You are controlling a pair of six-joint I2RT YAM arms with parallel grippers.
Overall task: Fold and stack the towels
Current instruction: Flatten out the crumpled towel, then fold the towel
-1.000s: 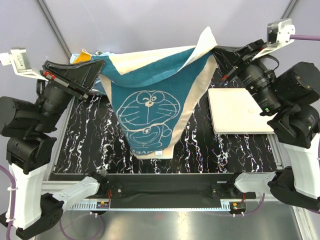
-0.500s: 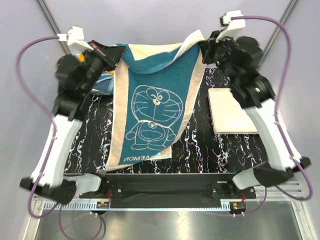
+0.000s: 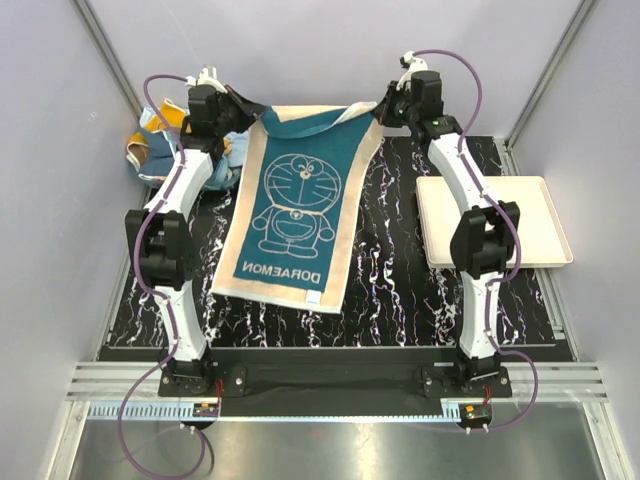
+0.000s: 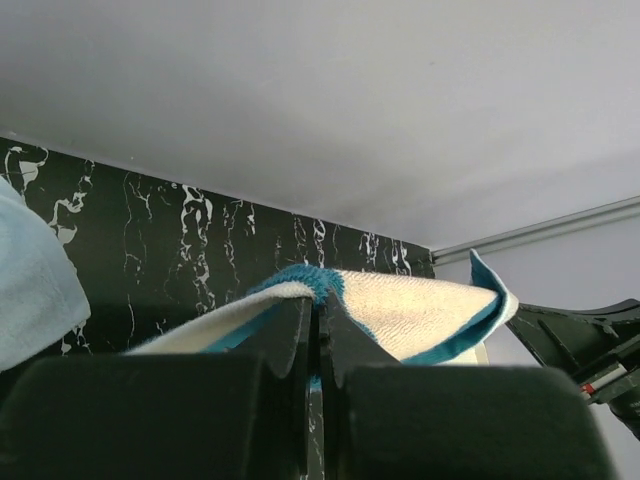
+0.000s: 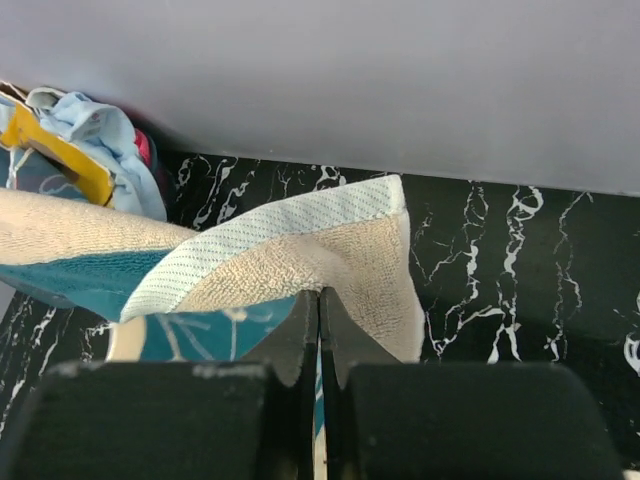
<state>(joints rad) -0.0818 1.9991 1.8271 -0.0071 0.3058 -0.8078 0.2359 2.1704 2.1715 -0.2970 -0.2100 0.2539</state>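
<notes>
Since a second ago both my arms have stretched out to the far side. The teal towel, which hung bunched in the air, now hangs spread from my raised claws down to the tabletop. Its long axis runs from the gap between my claws back toward my bases, slanting a little to my left. The cartoon cat's head is nearest the claws and the lettering is at the end away from them.

My left claw is clenched on the far left corner, the fingers pinched on the beige border. My right claw grips the far right corner the same way, with cloth folded over just ahead of it. The edge strung between them sags and shows teal.

The other towels lie heaped beyond my left claw's outer side. A pale tray sits behind and outside my right claw.
</notes>
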